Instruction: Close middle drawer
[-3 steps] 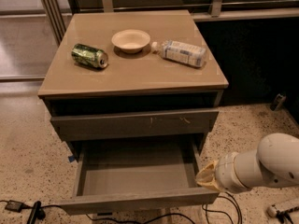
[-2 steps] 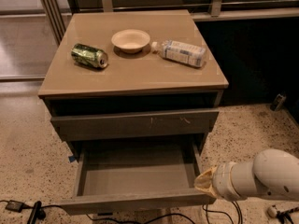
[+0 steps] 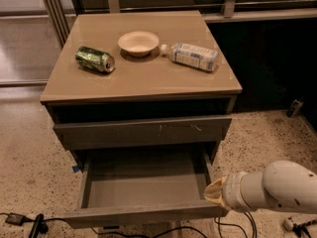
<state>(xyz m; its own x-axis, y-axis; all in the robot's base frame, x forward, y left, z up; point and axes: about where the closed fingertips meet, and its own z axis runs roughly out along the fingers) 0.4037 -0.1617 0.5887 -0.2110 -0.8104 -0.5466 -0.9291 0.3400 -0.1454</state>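
Middle drawer (image 3: 143, 182), grey-brown, pulled open below scratched drawer front (image 3: 143, 132); gripper (image 3: 214, 192) at its front right corner, jaws shut

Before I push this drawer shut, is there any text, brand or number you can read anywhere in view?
green can: label print too blurred to read.
plastic bottle: label print too blurred to read.
middle drawer, with the tool at its front right corner: no text.

The tool (image 3: 213, 192) sits beside the open middle drawer (image 3: 143, 215), front right.
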